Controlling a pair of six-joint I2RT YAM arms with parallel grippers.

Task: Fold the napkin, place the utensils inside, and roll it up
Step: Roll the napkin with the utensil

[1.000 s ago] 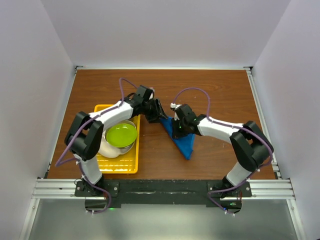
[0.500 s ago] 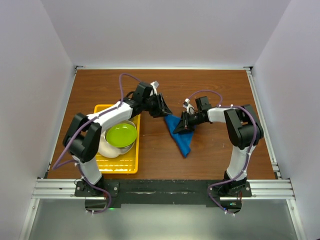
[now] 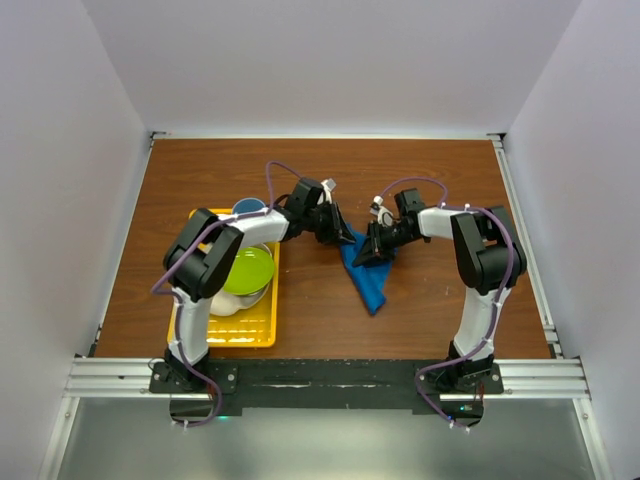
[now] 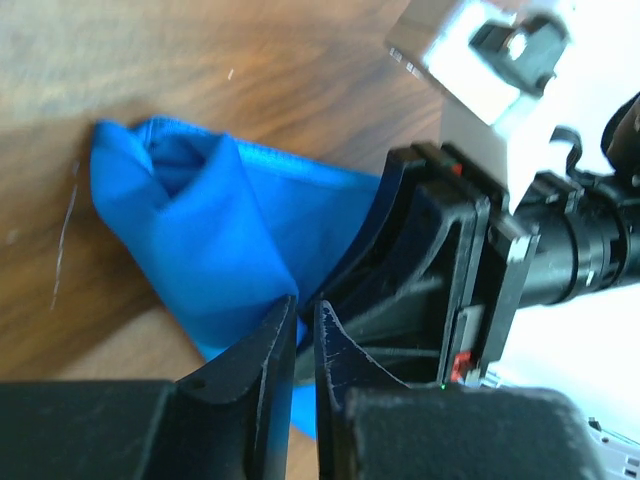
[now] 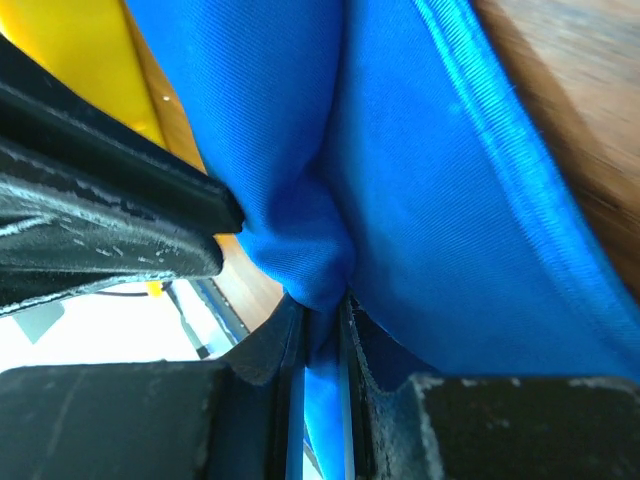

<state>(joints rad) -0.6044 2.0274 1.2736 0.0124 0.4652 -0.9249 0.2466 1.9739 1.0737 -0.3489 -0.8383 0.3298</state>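
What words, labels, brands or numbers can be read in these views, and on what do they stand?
None legible in any view.
Napkin, yellow tray, table: no print, labels or numbers.
Right claw: the left wrist view shows small red and green spots on it, no letters.

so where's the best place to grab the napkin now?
The far, wide end of the napkin, where the cloth stands up in a soft ridge; come in low from each side. The near tip lies flat on the table, nothing to pinch. The right gripper pinches that ridge, the left gripper beside it.
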